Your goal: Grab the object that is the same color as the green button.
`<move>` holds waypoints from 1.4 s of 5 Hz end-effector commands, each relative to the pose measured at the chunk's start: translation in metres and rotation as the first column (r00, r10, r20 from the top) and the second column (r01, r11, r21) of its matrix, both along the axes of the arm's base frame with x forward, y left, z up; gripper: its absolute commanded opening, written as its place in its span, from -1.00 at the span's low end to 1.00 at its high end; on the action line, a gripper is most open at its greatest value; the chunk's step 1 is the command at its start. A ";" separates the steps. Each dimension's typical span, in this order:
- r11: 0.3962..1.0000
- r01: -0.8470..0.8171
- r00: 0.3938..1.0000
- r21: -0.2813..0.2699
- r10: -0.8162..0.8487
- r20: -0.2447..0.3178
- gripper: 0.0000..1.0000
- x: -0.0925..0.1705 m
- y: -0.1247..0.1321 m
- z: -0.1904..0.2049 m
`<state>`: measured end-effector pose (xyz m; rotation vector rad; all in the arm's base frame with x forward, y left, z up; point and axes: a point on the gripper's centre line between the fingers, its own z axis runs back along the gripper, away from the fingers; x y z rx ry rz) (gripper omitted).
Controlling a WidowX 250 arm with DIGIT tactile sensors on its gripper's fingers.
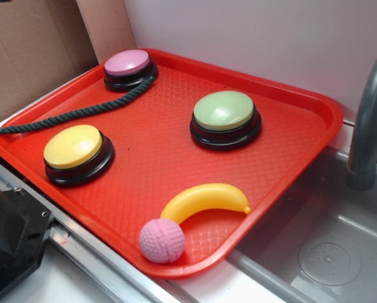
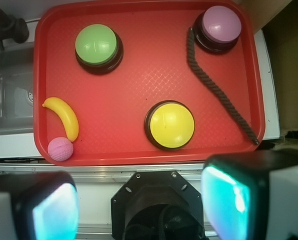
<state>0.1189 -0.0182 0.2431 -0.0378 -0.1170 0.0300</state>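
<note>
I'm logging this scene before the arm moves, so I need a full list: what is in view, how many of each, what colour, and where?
tray: 1, red, on the counter beside the sink
green button: 1, pale green top on black base, far right part of the tray
yellow button: 1, yellow top on black base, near left part of the tray
pink button: 1, pink top on black base, far left corner of the tray
rope: 1, dark green, running from the pink button to the tray's left rim
banana: 1, yellow, near the front rim
ball: 1, pink, textured, against the banana's end
sink: 1, grey metal, right of the tray
faucet: 1, grey, over the sink
cardboard: brown, behind the tray
gripper: 1, fingers apart, above the counter's near edge, holding nothing
</note>
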 end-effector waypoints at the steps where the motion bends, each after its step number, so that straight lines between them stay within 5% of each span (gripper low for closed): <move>1: 1.000 0.000 1.000 0.000 0.000 0.000 1.00 0.000 0.000 0.000; 4: 0.984 0.155 0.987 0.087 -0.157 0.020 1.00 0.052 0.064 -0.063; 5: 0.967 0.242 0.969 0.081 -0.246 0.036 1.00 0.071 0.107 -0.106; 7: 0.935 0.293 0.953 0.198 -0.301 0.014 1.00 0.089 0.141 -0.158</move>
